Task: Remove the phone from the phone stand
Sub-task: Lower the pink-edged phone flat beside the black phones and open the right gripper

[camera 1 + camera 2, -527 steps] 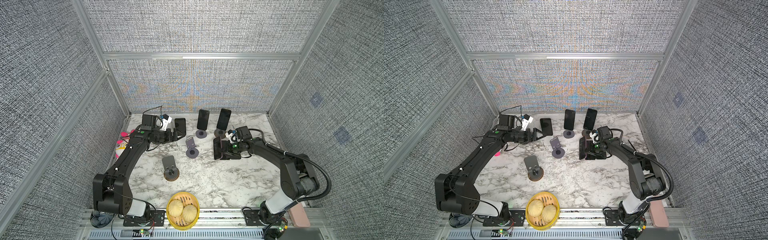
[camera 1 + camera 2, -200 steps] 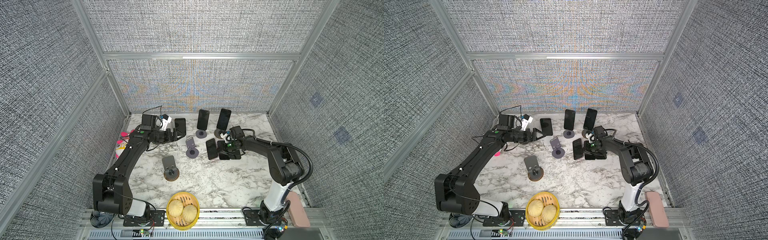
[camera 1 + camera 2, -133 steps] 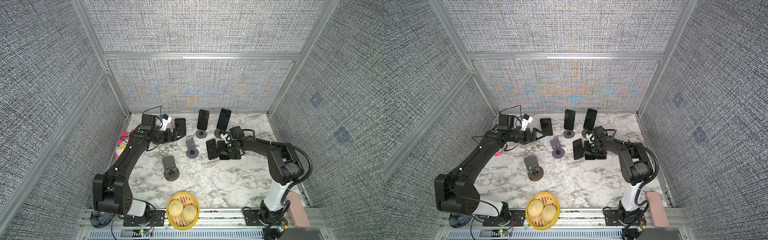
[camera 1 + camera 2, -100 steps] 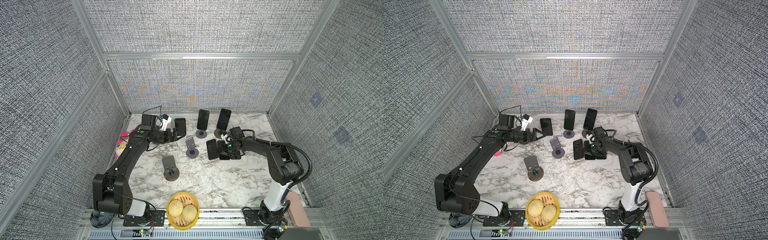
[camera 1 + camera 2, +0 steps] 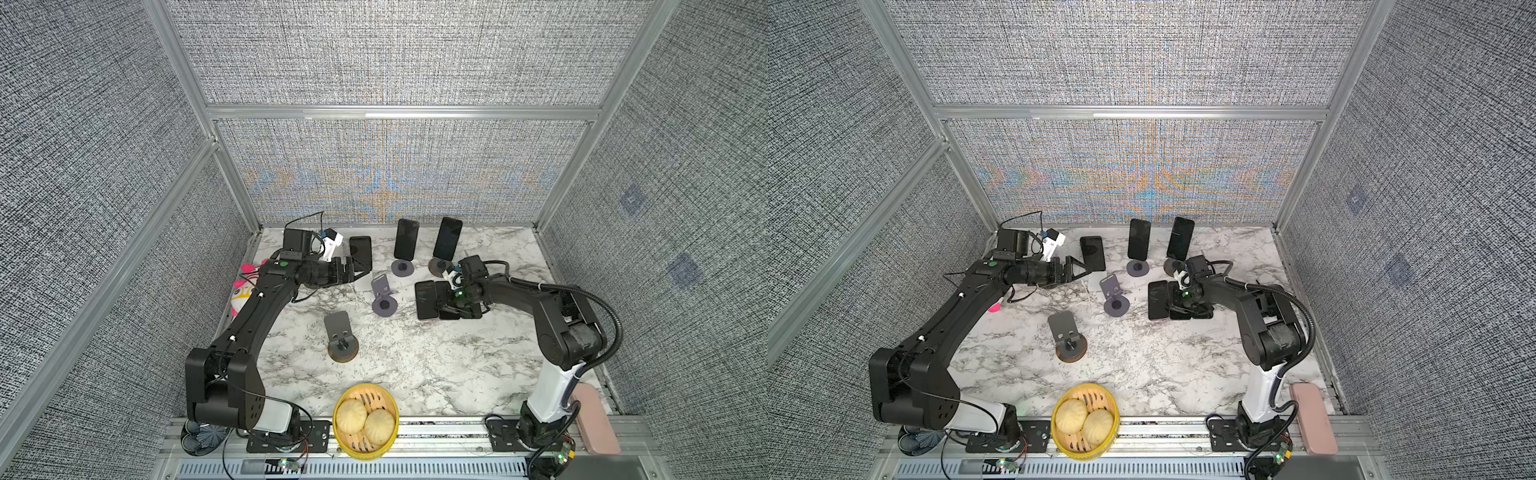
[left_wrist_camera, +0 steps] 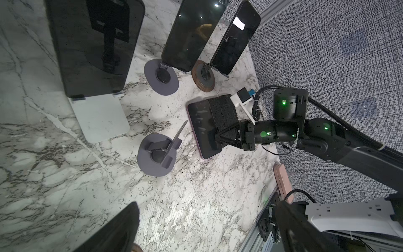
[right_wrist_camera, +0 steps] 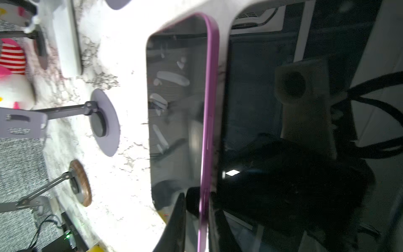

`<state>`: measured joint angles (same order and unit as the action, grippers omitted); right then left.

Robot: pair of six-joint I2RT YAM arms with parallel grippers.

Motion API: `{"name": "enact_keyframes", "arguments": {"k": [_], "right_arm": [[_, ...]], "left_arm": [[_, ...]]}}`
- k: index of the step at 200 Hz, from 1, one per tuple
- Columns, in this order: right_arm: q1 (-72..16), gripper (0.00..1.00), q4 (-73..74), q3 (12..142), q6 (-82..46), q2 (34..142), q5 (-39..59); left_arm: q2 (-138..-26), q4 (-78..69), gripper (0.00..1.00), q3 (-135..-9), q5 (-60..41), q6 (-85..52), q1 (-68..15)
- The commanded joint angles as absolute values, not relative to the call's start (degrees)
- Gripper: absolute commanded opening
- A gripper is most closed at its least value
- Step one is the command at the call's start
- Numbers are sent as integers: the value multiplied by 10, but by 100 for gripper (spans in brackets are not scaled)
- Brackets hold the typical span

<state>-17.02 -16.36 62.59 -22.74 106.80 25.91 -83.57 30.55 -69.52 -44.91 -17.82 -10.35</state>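
Nearest you, at the bottom centre of both top views, sat a basket (image 5: 365,451) of buns, with an empty wooden-based stand (image 5: 341,338) just above it. At middle right the phone (image 5: 425,300) with the purple edge lay flat on the table (image 5: 436,365), just beside a second phone (image 5: 444,291) and right of an empty purple stand (image 5: 384,297). Your right gripper (image 5: 440,308) sat low at that edge, jaws narrowly apart, and I could not tell whether it gripped. Farther up on the left, your left gripper (image 5: 360,272) was spread wide and empty by a third phone (image 5: 360,249).
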Motion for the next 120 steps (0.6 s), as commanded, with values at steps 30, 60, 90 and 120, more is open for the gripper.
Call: {"name": "enact_keyframes", "arguments": {"k": [30, 60, 90, 120], "right_arm": [[-171, 19, -193, 624, -222, 1070, 231], [-171, 19, -196, 627, -221, 1067, 231], [-171, 20, -199, 629, -222, 1056, 230], [-173, 20, -199, 626, -222, 1047, 227]], "left_arm": [[-835, 308, 99, -701, -444, -170, -102], [-835, 307, 99, -701, -444, -171, -102], [-836, 308, 99, -701, -445, -171, -102], [-835, 307, 99, -700, -445, -171, -103]]}}
